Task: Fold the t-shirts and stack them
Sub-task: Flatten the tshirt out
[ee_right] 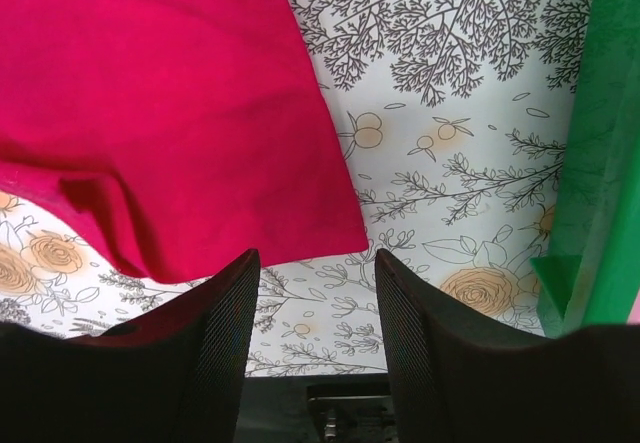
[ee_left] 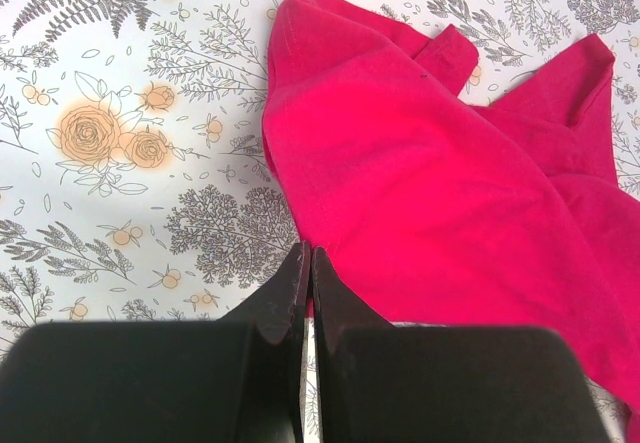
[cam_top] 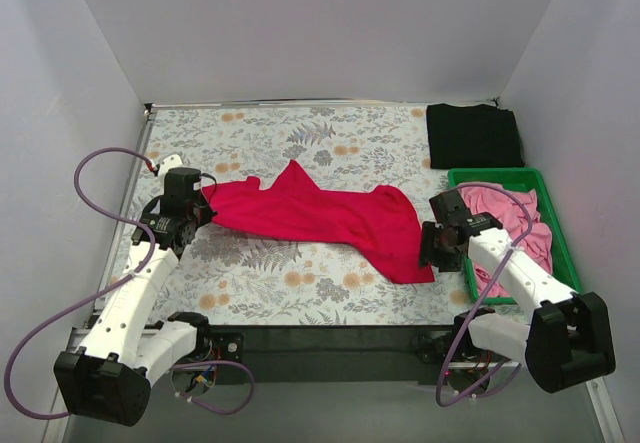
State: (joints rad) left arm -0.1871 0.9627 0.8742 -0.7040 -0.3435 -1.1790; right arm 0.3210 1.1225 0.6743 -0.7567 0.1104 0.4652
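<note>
Red shirt (cam_top: 320,218) is lying rumpled and unfolded across the middle of the tablecloth (cam_top: 300,133), stretching from near the left edge over toward the right edge. One peak of it is poking toward the far edge, and its widest part is sagging down toward the near right.

Left gripper (ee_left: 306,263) is sitting at the shirt's left end with its jaws pressed tight together. The tips are resting right at the cloth's edge, and honestly I can't tell whether any fabric is getting pinched in there.

Right gripper (ee_right: 315,263) is hovering at the shirt's near right corner. Its jaws are standing partly apart with nothing between them, just the flower print showing through the gap. The red corner is lying just ahead of one finger, not in the grip.

Black shirt (cam_top: 473,135) is sitting folded into a neat rectangle in the far right corner of the tablecloth, well apart from the red one. Just on the near side of it, the bin (cam_top: 490,174) is sitting along the right edge. Pink shirts (cam_top: 510,225) are lying heaped inside it, and the right arm is reaching across its near left corner.
</note>
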